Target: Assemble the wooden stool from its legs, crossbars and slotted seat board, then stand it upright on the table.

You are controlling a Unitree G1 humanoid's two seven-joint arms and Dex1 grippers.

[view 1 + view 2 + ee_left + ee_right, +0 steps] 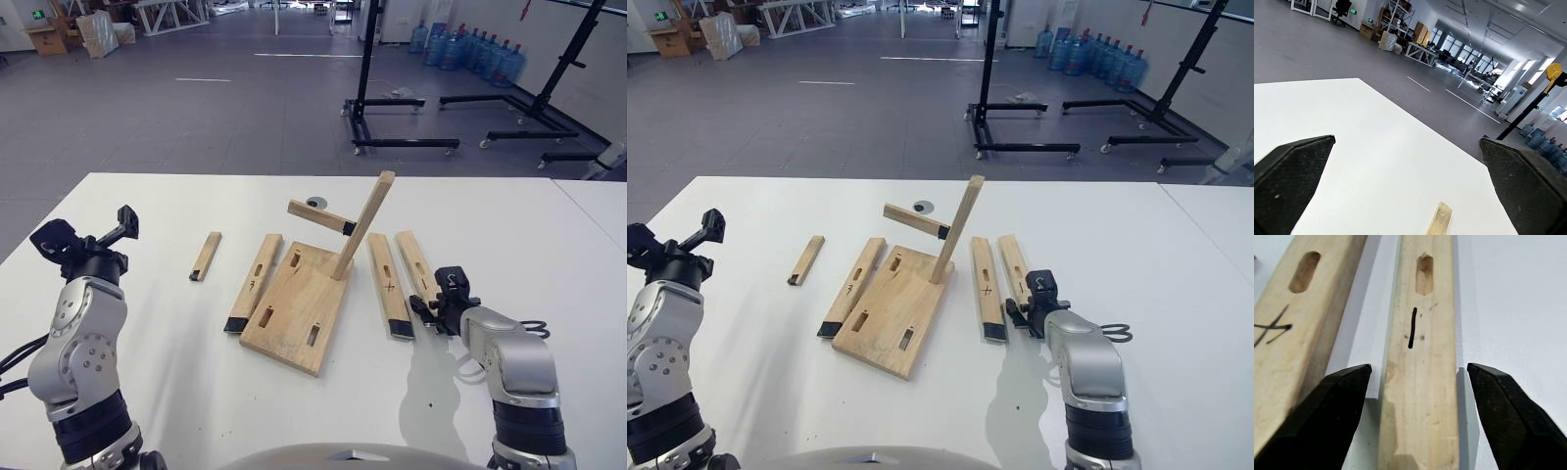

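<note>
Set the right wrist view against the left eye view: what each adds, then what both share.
Right wrist: a black stroke on the rightmost leg, which the open right gripper straddles. Left eye: the seat board with an upright leg in it bearing a crossbar, a loose leg and a short crossbar lying to its left, the left gripper raised. Shared: the rightmost leg and the X-marked leg.

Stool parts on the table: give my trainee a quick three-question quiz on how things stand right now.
1. True or false: one leg stands in a slot of the seat board.
2. The right hand is open on either side of: A) the leg marked with one line; B) the leg marked with a cross; C) the short crossbar.
3. How many legs lie flat on the table?
Key: 1 true; 2 A; 3 three.
</note>
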